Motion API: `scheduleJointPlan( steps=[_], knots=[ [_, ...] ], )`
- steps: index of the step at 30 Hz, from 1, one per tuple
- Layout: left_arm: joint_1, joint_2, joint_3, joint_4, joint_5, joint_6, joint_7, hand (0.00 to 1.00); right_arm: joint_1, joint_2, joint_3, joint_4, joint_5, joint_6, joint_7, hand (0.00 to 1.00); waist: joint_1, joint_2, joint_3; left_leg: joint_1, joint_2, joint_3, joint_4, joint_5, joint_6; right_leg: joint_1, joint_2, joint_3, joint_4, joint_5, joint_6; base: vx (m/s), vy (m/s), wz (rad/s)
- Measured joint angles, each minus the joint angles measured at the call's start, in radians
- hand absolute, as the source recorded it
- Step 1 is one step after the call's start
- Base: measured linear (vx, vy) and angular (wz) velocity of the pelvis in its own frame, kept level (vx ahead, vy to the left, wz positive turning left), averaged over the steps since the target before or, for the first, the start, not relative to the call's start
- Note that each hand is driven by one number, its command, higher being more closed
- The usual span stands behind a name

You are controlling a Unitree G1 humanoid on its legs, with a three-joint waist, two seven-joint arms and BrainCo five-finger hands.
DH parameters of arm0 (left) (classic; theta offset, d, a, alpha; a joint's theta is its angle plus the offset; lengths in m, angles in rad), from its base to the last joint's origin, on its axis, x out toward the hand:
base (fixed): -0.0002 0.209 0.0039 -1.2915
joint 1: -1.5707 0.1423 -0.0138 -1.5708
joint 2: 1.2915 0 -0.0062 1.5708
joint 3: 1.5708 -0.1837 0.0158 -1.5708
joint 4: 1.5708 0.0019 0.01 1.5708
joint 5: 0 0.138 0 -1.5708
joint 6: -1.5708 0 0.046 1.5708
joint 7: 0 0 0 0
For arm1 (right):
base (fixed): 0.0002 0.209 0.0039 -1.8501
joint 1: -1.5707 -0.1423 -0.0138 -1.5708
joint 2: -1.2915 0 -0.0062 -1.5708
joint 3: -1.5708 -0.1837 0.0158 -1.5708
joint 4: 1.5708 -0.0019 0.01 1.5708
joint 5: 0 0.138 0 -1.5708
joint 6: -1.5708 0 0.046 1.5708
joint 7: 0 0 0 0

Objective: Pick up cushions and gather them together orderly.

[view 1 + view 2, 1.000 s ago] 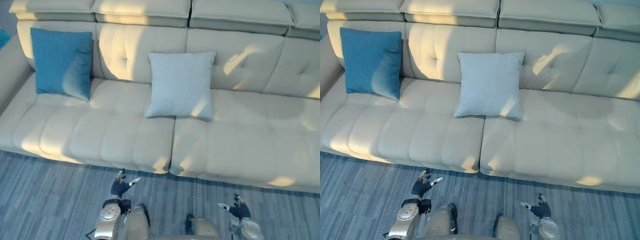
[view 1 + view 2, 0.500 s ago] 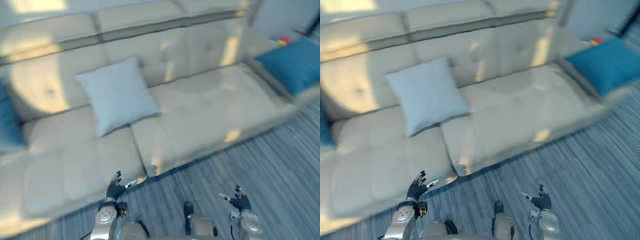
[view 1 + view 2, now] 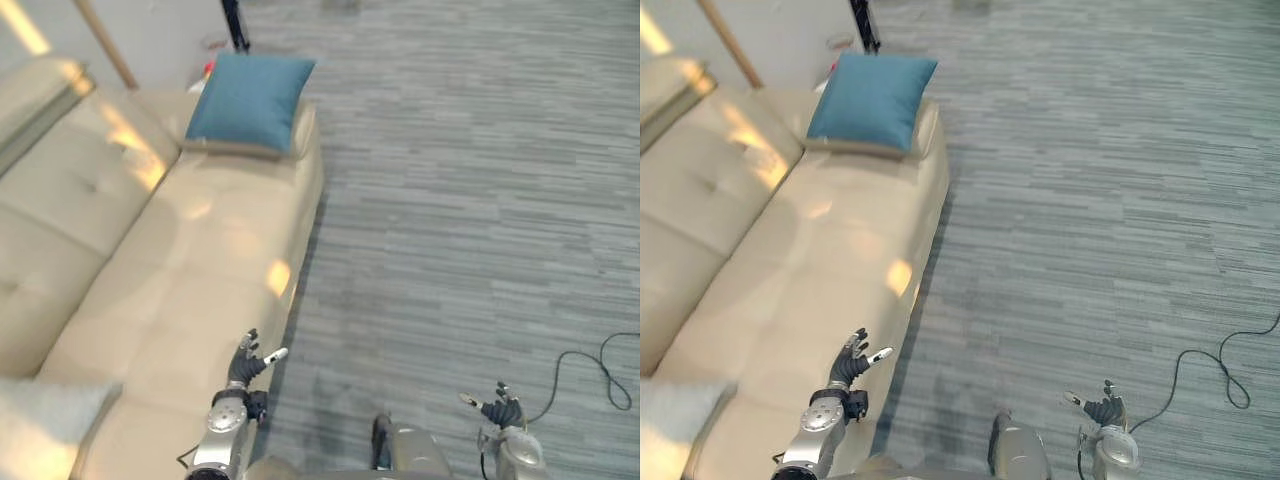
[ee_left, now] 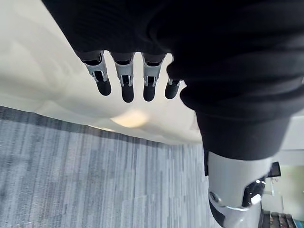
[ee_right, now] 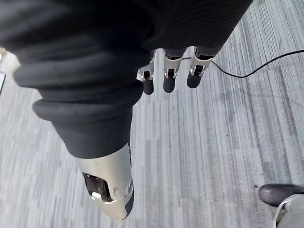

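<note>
A blue cushion [image 3: 250, 100] lies at the far end of the cream sofa [image 3: 190, 260], on its armrest end. A pale grey cushion [image 3: 40, 430] shows partly at the lower left corner, on the sofa seat. My left hand [image 3: 243, 367] hangs low over the sofa's front edge, open, with its fingers [image 4: 124, 80] straight and nothing in them. My right hand [image 3: 500, 411] hangs open over the carpet, far from both cushions, and its fingers [image 5: 169, 71] hold nothing.
Grey striped carpet [image 3: 470, 200] spreads to the right of the sofa. A wooden pole [image 3: 105, 45] and a black stand leg [image 3: 236, 25] rise behind the sofa's far end, with a small red object [image 3: 209, 70] beside the blue cushion.
The camera has swung right, from the sofa's middle to its end, bringing another blue cushion and the carpet into sight. Both hands stay low and open.
</note>
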Motion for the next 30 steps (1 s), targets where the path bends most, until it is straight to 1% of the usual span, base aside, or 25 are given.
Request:
scheduleJointPlan(
  steps=[2,3,5,6,7,9,10,11,12,13,14,15,16,18,19,20,22,23,24,25,26,27,28,29,30],
  knots=[
    [0.04,-0.001,0.0,-0.025,-0.005,0.001,0.002,0.0,0.013,0.026,0.025,-0.018,0.0,0.004,-0.004,0.0,0.021,0.002,0.003,-0.135,-0.047,-0.076,-0.112,-0.013,0.014,0.055,0.002,0.041,-0.017,-0.028,0.025,0.43,0.208,-0.75],
    [0.067,-0.01,0.001,-0.042,-0.005,0.001,0.007,0.0,0.013,0.029,0.038,-0.033,0.0,0.005,-0.006,0.0,0.037,0.0,0.005,-0.195,-0.091,-0.108,-0.244,-0.008,0.007,0.086,-0.002,0.068,-0.033,-0.05,0.048,0.38,0.264,-0.53],
    [0.073,-0.022,0.002,-0.039,-0.004,0.004,0.015,0.0,0.009,0.026,0.037,-0.053,0.001,0.0,-0.006,0.0,0.063,0.011,-0.001,-0.205,-0.136,-0.13,-0.492,0.041,-0.041,0.1,-0.002,0.094,-0.034,-0.078,0.078,0.42,0.319,-0.62],
    [0.071,-0.02,0.009,-0.031,-0.004,0.006,0.027,0.0,-0.015,0.036,0.039,-0.032,0.001,0.001,-0.011,0.0,0.091,0.002,-0.001,-0.179,-0.163,-0.121,-0.509,0.118,0.041,0.119,-0.006,0.143,-0.043,-0.095,0.098,0.47,0.328,-0.42],
    [0.074,-0.017,0.023,-0.029,-0.004,0.005,0.033,0.0,-0.029,0.05,0.039,-0.031,0.001,0.0,-0.019,0.0,0.086,-0.033,-0.019,-0.181,-0.204,-0.112,-0.517,0.078,0.062,0.143,-0.043,0.159,-0.083,-0.099,0.104,0.62,0.375,-0.24],
    [0.069,-0.021,0.042,-0.029,-0.004,0.006,0.043,0.0,-0.03,0.056,0.036,-0.038,0.0,0.001,-0.021,0.0,0.088,-0.071,-0.019,-0.155,-0.247,-0.078,-0.515,0.033,0.092,0.145,-0.091,0.188,-0.046,-0.105,0.135,0.54,0.291,0.0],
    [0.068,-0.022,0.041,-0.029,-0.004,0.008,0.045,0.0,-0.031,0.06,0.033,-0.038,-0.001,0.001,-0.021,0.0,0.087,-0.075,-0.02,-0.135,-0.258,-0.07,-0.515,0.014,0.101,0.138,-0.102,0.196,0.0,-0.102,0.142,0.5,0.3,-0.19],
    [0.074,-0.027,0.028,-0.03,-0.005,0.01,0.046,0.0,-0.031,0.065,0.031,-0.038,-0.002,0.001,-0.021,0.0,0.085,-0.073,-0.019,-0.081,-0.275,-0.058,-0.52,-0.019,0.116,0.094,-0.119,0.208,0.166,-0.074,0.201,0.49,0.283,-0.17],
    [0.081,-0.025,0.021,-0.03,-0.004,0.014,0.047,0.0,-0.024,0.071,0.032,-0.038,-0.004,0.002,-0.021,0.0,0.082,-0.074,-0.019,-0.016,-0.294,-0.05,-0.533,-0.036,0.136,0.023,-0.135,0.221,0.38,-0.008,0.318,0.49,0.262,-0.12],
    [0.081,-0.025,0.017,-0.031,-0.004,0.017,0.047,0.0,-0.024,0.073,0.033,-0.039,-0.005,0.002,-0.021,0.0,0.081,-0.074,-0.018,0.017,-0.303,-0.05,-0.537,-0.04,0.142,-0.007,-0.142,0.216,0.479,0.007,0.321,0.51,0.183,0.04],
    [0.079,-0.025,0.0,-0.033,-0.005,0.019,0.049,0.0,-0.006,0.074,0.032,-0.039,-0.009,0.005,-0.021,0.0,0.077,-0.073,-0.019,0.089,-0.319,-0.057,-0.566,-0.055,0.147,-0.061,-0.165,0.166,0.621,-0.01,0.28,0.53,0.109,0.19],
    [0.071,-0.025,-0.006,-0.033,-0.005,0.02,0.049,0.0,0.0,0.073,0.031,-0.039,-0.02,0.007,-0.021,0.0,0.073,-0.068,-0.02,0.145,-0.327,-0.069,-0.606,-0.057,0.148,-0.1,-0.183,0.091,0.65,-0.045,0.217,0.53,0.085,0.21],
    [0.063,-0.026,-0.006,-0.032,-0.005,0.02,0.048,0.0,-0.002,0.072,0.028,-0.039,-0.027,0.007,-0.021,0.0,0.068,-0.063,-0.019,0.173,-0.327,-0.08,-0.634,-0.057,0.148,-0.128,-0.189,0.037,0.645,-0.063,0.187,0.64,0.053,0.35],
    [0.018,-0.011,-0.005,0.007,-0.005,0.019,0.048,0.0,-0.034,0.055,0.027,-0.018,-0.032,0.006,-0.021,0.0,0.035,-0.039,-0.004,0.256,-0.311,-0.124,-0.716,-0.056,0.146,-0.215,-0.179,-0.11,0.521,-0.108,0.115,0.54,0.004,0.48],
    [0.002,-0.011,-0.005,0.025,-0.005,0.02,0.048,0.0,-0.048,0.043,0.027,-0.001,-0.032,0.006,-0.02,0.0,0.023,-0.029,0.003,0.277,-0.299,-0.13,-0.732,-0.058,0.138,-0.235,-0.166,-0.13,0.461,-0.11,0.109,0.46,-0.05,0.41],
    [-0.023,-0.012,-0.006,0.061,-0.004,0.021,0.048,0.0,-0.07,0.012,0.026,0.027,-0.032,0.006,-0.02,0.0,0.015,0.0,0.018,0.316,-0.265,-0.139,-0.747,-0.071,0.096,-0.28,-0.122,-0.147,0.312,-0.082,0.089,0.71,-0.106,0.3],
    [-0.037,0.005,-0.002,0.095,-0.003,0.022,0.05,0.0,-0.072,0.001,0.016,0.047,-0.032,0.006,-0.022,0.0,0.012,-0.007,0.02,0.36,-0.251,-0.153,-0.748,-0.082,0.04,-0.308,-0.069,-0.127,0.053,0.075,0.067,0.7,-0.142,0.28],
    [-0.026,0.03,0.002,0.105,-0.004,0.024,0.052,0.0,-0.056,0.001,0.017,0.066,-0.032,0.005,-0.021,0.0,0.004,-0.042,0.009,0.404,-0.258,-0.173,-0.74,-0.099,0.009,-0.301,-0.049,-0.081,-0.071,0.29,-0.004,0.72,-0.209,0.18],
    [-0.029,0.016,0.006,0.129,-0.003,0.026,0.064,0.0,-0.064,-0.024,0.007,0.083,-0.032,0.01,-0.022,0.0,-0.001,-0.001,0.008,0.424,-0.221,-0.192,-0.716,-0.099,-0.022,-0.313,-0.029,-0.092,0.02,0.273,0.002,0.85,-0.245,0.22],
    [-0.031,0.015,0.01,0.133,-0.003,0.026,0.066,0.0,-0.072,-0.02,-0.008,0.077,-0.032,0.01,-0.022,0.0,-0.007,-0.001,0.007,0.408,-0.212,-0.201,-0.681,-0.064,-0.071,-0.312,-0.03,-0.092,0.056,0.215,0.0,0.69,-0.2,0.04],
    [-0.042,0.0,0.025,0.138,-0.004,0.026,0.068,0.0,-0.076,-0.02,-0.023,0.066,-0.032,0.009,-0.022,0.0,-0.009,-0.002,0.008,0.39,-0.213,-0.211,-0.601,0.021,-0.062,-0.3,-0.029,-0.093,0.094,0.164,-0.002,0.52,-0.154,0.04],
    [-0.042,-0.011,0.038,0.139,-0.004,0.026,0.068,0.0,-0.074,-0.019,-0.021,0.058,-0.032,0.008,-0.022,0.0,-0.009,-0.002,0.009,0.37,-0.212,-0.211,-0.536,0.072,-0.056,-0.279,-0.026,-0.094,0.098,0.138,-0.001,0.67,-0.217,-0.13],
    [-0.037,-0.041,0.07,0.138,-0.005,0.025,0.067,0.0,-0.073,-0.018,-0.001,0.053,-0.031,0.006,-0.021,0.0,-0.003,0.002,0.022,0.3,-0.191,-0.212,-0.321,0.274,-0.059,-0.183,-0.013,-0.084,0.069,0.092,-0.002,0.66,-0.163,-0.18],
    [-0.032,-0.055,0.08,0.136,-0.007,0.022,0.067,0.0,-0.072,-0.009,0.012,0.037,-0.029,0.006,-0.021,0.0,0.003,0.001,0.028,0.239,-0.159,-0.212,-0.171,0.345,-0.062,-0.122,0.006,-0.082,0.034,0.075,-0.006,0.64,-0.139,-0.25],
    [-0.029,-0.059,0.081,0.13,-0.014,0.021,0.066,0.0,-0.065,0.01,0.024,0.021,-0.028,0.004,-0.022,0.0,0.013,0.008,0.03,0.163,-0.125,-0.202,-0.012,0.264,-0.032,-0.057,0.026,-0.08,0.005,0.056,-0.015,0.68,-0.078,-0.42]
  ],
)
